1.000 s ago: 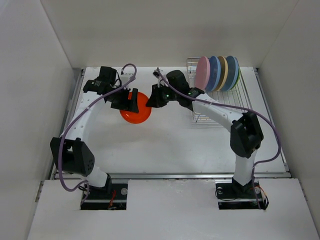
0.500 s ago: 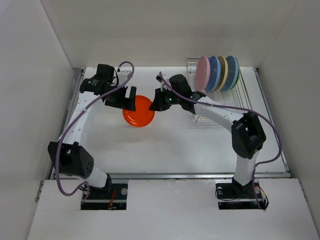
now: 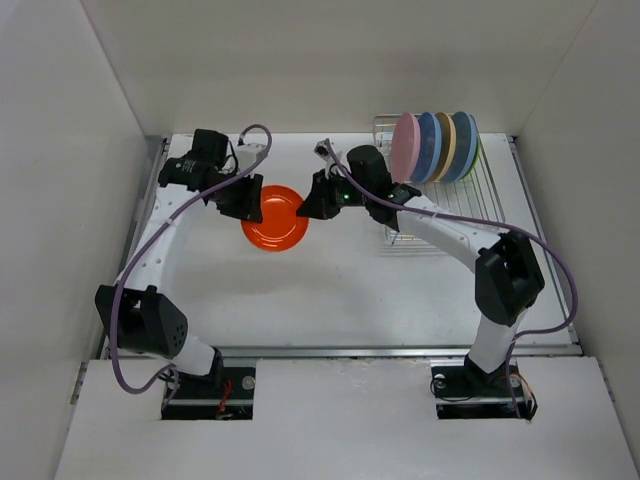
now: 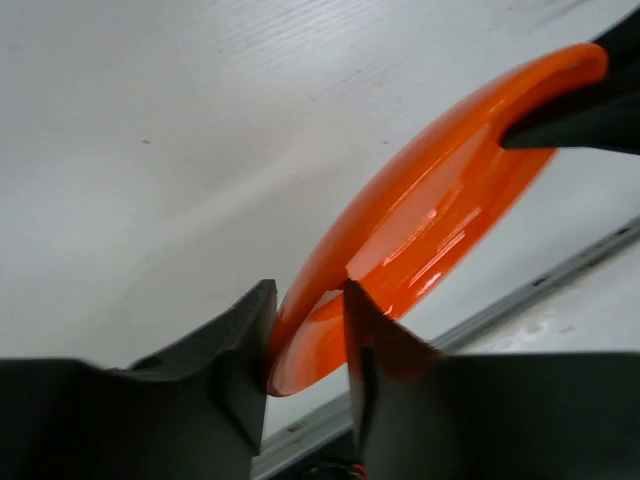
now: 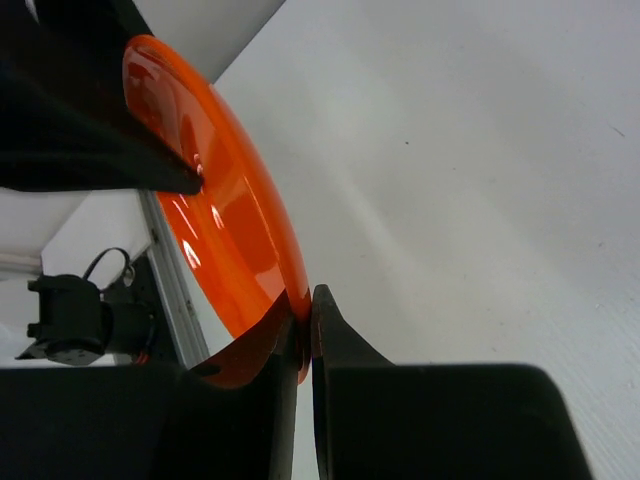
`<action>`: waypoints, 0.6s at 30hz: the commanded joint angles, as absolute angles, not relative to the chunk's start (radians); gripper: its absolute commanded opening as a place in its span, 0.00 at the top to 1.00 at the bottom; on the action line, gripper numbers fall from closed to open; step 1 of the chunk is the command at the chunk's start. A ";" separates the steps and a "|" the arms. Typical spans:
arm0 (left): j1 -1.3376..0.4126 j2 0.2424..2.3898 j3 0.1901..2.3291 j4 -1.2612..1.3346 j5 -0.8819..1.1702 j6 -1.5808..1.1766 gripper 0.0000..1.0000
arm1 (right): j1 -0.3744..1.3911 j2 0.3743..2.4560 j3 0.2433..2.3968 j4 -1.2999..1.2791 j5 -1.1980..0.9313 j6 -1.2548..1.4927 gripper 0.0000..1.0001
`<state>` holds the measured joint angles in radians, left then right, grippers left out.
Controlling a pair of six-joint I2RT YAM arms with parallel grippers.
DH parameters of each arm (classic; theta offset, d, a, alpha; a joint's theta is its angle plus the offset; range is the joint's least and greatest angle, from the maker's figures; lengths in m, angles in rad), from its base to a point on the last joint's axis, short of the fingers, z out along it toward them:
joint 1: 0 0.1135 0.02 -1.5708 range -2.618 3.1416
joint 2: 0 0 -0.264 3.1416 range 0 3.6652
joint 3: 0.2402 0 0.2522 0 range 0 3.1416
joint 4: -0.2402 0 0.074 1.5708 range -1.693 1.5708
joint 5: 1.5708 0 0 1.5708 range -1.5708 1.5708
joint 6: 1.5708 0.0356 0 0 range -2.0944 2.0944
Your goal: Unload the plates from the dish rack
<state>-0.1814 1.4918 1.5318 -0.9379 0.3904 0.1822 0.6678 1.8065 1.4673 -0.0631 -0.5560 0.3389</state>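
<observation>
mid-table, the orange plate (image 3: 275, 220) hangs tilted above the table (image 3: 330, 300), shared between both arms in a handover. the right gripper (image 5: 303, 300) is pinched tight on its right rim. the left gripper (image 4: 308, 300) is still closing around the left rim, not yet clamped on it. i'd make the left grip firm before the right lets go, then draw the right arm straight back. far right, pink, blue and tan plates (image 3: 435, 147) stand upright in the dish rack (image 3: 440, 225).
</observation>
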 commanded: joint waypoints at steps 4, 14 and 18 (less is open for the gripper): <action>-0.179 1.503 1.519 -0.979 0.514 0.221 1.00 | 0.664 1.807 1.443 0.083 -0.600 0.362 1.00; -0.137 1.607 1.433 -0.916 0.494 0.183 1.00 | 0.640 1.868 1.521 -0.098 -0.405 0.362 0.57; -0.100 1.736 1.480 -0.907 0.521 0.169 1.00 | 0.621 1.868 1.551 -0.218 -0.313 0.353 0.31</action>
